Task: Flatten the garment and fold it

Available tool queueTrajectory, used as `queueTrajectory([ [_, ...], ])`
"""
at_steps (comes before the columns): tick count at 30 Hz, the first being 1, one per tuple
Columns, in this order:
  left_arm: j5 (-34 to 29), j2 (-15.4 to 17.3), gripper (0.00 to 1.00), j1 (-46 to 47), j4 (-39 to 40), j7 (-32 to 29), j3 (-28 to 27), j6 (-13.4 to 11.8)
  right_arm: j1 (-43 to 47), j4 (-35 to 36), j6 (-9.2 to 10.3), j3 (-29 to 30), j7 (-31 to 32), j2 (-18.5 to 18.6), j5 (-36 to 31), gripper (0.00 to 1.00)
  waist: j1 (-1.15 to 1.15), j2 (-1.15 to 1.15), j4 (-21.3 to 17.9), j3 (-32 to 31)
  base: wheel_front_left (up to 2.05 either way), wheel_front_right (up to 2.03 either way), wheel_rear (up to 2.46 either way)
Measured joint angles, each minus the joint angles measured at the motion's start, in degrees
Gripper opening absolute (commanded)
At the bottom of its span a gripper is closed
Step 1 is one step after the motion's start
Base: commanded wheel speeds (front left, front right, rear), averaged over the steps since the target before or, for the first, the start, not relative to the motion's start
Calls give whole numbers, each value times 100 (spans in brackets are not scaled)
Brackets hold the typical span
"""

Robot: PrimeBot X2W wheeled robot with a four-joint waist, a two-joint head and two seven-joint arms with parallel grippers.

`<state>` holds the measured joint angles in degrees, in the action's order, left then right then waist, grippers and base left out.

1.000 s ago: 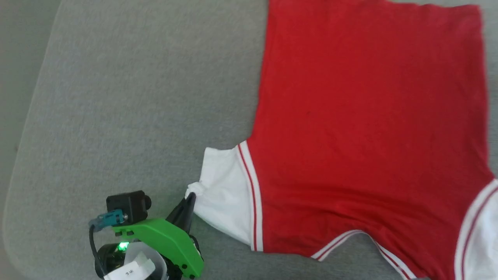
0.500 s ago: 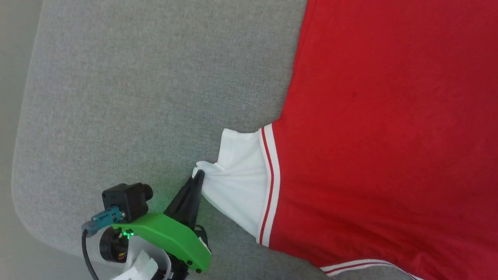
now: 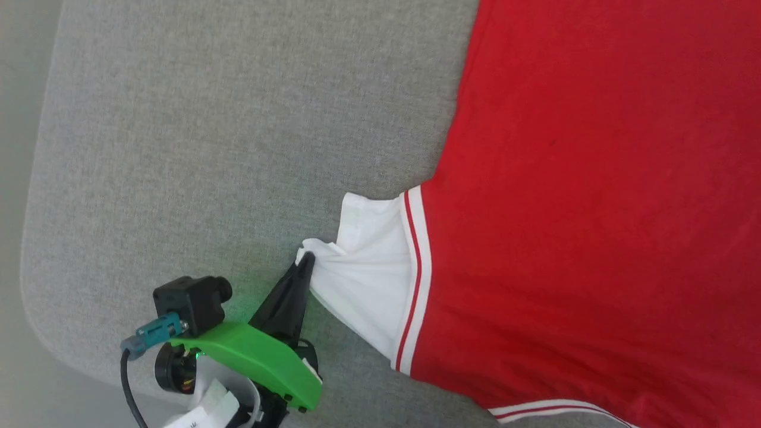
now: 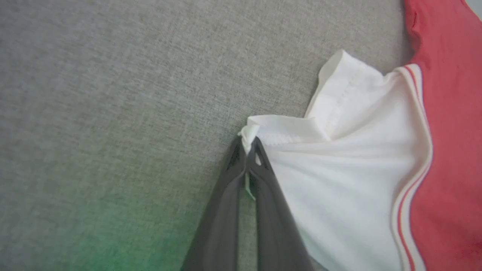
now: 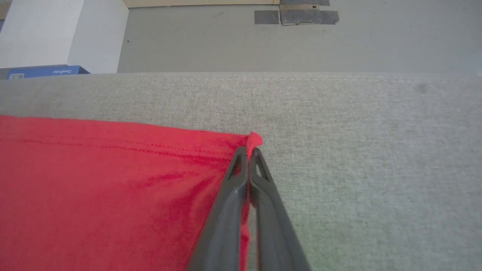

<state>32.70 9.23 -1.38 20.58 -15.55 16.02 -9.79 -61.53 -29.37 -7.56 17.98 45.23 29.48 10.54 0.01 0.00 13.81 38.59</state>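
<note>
**Desk:** What are you holding in this shot, and why there?

**Robot:** Both pairs of jaws are clamped shut on the garment (image 3: 594,208). My left jaws pinch the tip of a white flap (image 3: 362,279) that sticks out past the striped trim (image 3: 414,279). The fingertips (image 4: 265,177) meet on its stitched hem. My right jaws nip a red hemmed corner (image 5: 254,138). I judge that two far-apart holds let me draw the thin cloth taut, so it lies flat before any fold.

**Desk:** Where does the jersey lie from each grip?

**Robot:** It is spread on the grey worktop (image 3: 208,148). The red body runs off to the right of my left jaws, with creases fanning out from the pinch. From my right jaws it spreads to the left and back beneath the fingers.

**Desk:** And how much room is there to move?

**Robot:** There is bare grey ahead and to the left of my left jaws, and the worktop's rounded corner (image 3: 35,309) lies further left and behind them. Ahead and to the right of my right jaws the cloth-free surface runs to the far edge (image 5: 301,73), with floor (image 5: 226,41) beyond. I reckon a hard pull outward risks dragging fabric over an edge.
</note>
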Motion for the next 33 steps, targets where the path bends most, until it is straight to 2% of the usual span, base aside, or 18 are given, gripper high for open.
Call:
queueTrajectory([
  [4,90,13,0,26,-186,-11,-49,16,663,319,-1,-452,-1058,248,145,0,0,0,-86,-240,0,0,0],
  [8,102,109,0,18,-374,-103,-120,-14,1642,471,-1,-498,-2462,336,401,0,0,0,-207,-602,0,0,0],
  [11,154,175,0,-65,-454,-175,-186,-42,2453,592,-1,-356,-3055,312,556,0,0,0,-321,-899,0,0,0],
  [14,226,211,0,-238,-528,-214,-267,-71,3348,769,-1,-88,-3353,200,711,0,0,0,-458,-1215,0,0,0],
  [19,319,337,0,-519,-547,-304,-382,-138,4813,1260,-1,497,-3384,-316,900,0,-1,0,-749,-1746,0,0,0],
  [24,379,431,0,-661,-543,-380,-444,-171,5706,1663,-1,911,-3085,-945,1024,0,-1,0,-1100,-2155,0,0,0],
  [27,397,479,0,-720,-538,-433,-446,-198,6016,1689,0,1020,-2691,-1249,1066,0,-1,0,-1323,-2348,0,0,0],
  [28,403,502,0,-739,-537,-478,-442,-213,6172,1635,-1,1054,-2271,-1479,1107,0,-1,0,-1510,-2518,0,0,0],
  [33,416,523,0,-739,-545,-539,-417,-216,6181,1344,-1,1126,-1612,-1694,1125,0,-1,0,-1745,-2726,0,0,0],
])
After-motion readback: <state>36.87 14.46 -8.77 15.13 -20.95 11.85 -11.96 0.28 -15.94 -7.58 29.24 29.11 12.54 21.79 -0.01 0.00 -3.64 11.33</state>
